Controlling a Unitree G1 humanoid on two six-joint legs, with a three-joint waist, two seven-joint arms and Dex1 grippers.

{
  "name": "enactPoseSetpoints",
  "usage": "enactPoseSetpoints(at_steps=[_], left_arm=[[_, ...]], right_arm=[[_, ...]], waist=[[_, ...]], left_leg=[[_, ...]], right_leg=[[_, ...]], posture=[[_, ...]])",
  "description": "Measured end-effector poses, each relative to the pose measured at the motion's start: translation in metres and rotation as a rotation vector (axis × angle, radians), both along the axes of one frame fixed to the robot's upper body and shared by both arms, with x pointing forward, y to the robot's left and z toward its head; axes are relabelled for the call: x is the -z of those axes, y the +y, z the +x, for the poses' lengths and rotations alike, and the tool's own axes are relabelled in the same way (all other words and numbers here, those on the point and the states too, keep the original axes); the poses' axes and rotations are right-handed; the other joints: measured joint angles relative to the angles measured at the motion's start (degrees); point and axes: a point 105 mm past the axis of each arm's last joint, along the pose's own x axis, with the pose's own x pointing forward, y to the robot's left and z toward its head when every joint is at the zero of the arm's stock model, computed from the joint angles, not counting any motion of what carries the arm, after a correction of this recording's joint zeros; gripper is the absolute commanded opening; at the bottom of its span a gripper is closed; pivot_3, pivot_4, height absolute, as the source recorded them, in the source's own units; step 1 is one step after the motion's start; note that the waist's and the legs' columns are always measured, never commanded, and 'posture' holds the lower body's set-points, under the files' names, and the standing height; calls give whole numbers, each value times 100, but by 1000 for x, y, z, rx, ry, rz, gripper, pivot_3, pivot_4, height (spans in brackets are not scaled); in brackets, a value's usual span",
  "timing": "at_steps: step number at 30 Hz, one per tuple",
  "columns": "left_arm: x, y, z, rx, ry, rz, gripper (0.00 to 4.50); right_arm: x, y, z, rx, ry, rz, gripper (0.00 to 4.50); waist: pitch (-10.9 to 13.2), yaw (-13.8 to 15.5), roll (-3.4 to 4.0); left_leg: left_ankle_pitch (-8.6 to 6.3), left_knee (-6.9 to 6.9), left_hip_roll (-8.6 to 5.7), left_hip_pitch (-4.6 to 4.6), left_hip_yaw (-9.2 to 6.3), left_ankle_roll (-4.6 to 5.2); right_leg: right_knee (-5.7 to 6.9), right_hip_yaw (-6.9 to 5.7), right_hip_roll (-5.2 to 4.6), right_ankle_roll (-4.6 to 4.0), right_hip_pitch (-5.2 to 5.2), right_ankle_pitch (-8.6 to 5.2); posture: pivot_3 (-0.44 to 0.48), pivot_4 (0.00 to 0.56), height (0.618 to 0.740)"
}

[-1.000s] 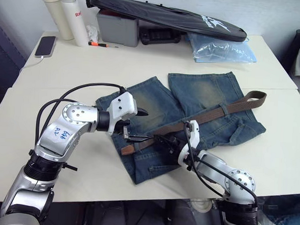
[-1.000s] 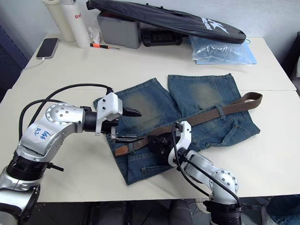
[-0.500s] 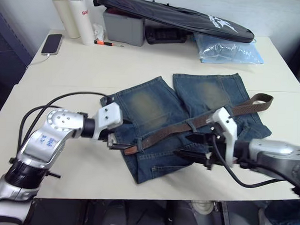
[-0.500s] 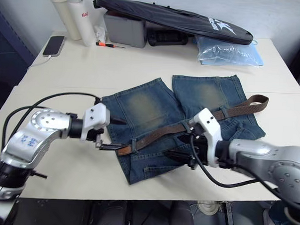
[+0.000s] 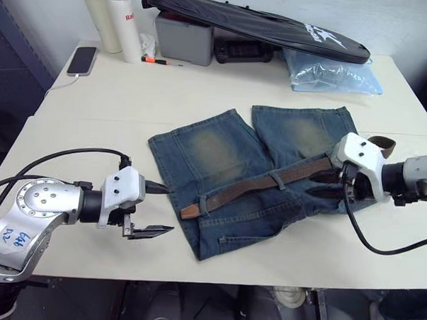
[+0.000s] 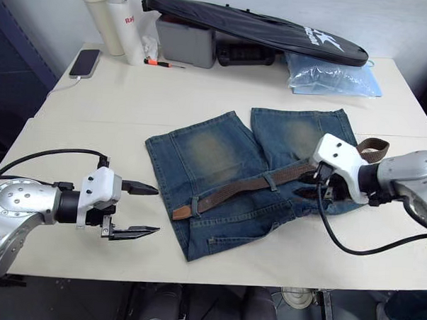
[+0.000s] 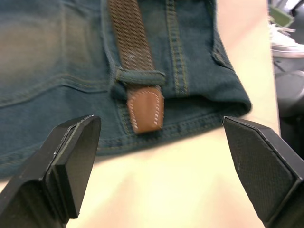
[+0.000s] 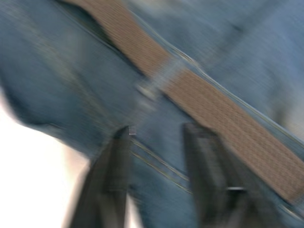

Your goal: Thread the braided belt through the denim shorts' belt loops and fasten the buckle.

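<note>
Both grippers had withdrawn outward. Left gripper (image 6: 137, 210) stood wide open, empty, beside the braided belt (image 6: 230, 190) tip on the denim shorts (image 6: 221, 157); right gripper (image 6: 311, 185) hovered partly open over the belt, empty.

My cream table (image 5: 202, 96) meets a pale wall (image 5: 390, 19) at the frame's top; dark floor (image 5: 214, 305) shows below the table's near edge.
</note>
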Motion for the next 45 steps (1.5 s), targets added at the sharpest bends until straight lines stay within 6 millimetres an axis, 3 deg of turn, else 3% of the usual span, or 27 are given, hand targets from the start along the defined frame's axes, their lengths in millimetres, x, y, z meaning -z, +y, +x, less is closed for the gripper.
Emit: enactPoseSetpoints(at_steps=[4,8,17,20,29,33,36,40,45], left_arm=[[-1,-7,6,-18,-23,-29,4500],[10,-21,10,11,-29,12,4500],[49,-34,33,2,-81,190,4500],[46,-33,38,-3,-94,197,3763],[36,-37,33,23,-47,112,63],[32,-30,23,5,3,54,63],[35,-14,14,-16,27,73,63],[43,34,0,-140,73,130,63],[50,122,-23,-402,42,218,63]], right_arm=[[22,-12,13,101,39,-6,54],[43,-15,26,212,54,-4,54],[51,-14,23,309,26,-38,54],[51,-16,21,324,24,-37,0],[52,-19,17,352,29,-36,0],[52,-20,17,362,33,-36,0],[53,-20,17,366,36,-39,0],[54,-21,18,368,37,-51,0],[55,-21,21,375,51,-46,0]], waist=[[0,2,0],[-1,7,2],[-18,22,-22],[-18,38,-22],[-18,31,-22],[-18,27,-22],[-19,8,-22],[-20,-9,-23],[-29,-23,-35]], left_leg=[[1,2,0,0,2,-2],[2,3,0,0,4,-3],[-1,22,0,4,2,1],[-1,24,0,4,-1,2],[-5,34,0,3,-1,7],[-5,35,0,3,-3,8],[-6,33,1,4,-3,7],[-11,32,1,8,-3,7],[-19,40,6,11,-3,7]], right_leg=[[4,0,0,0,-2,0],[4,0,0,0,-1,1],[6,0,0,-1,11,3],[7,0,0,-1,13,3],[6,0,-1,1,18,4],[6,-1,-1,1,18,4],[6,-1,0,1,18,4],[4,0,-1,-1,18,3],[-7,-2,-1,-12,16,-3]], posture=[[0,150,739],[0,150,739],[0,150,739],[0,150,739],[0,150,739],[0,150,739],[0,150,739],[0,150,739],[0,150,739]])
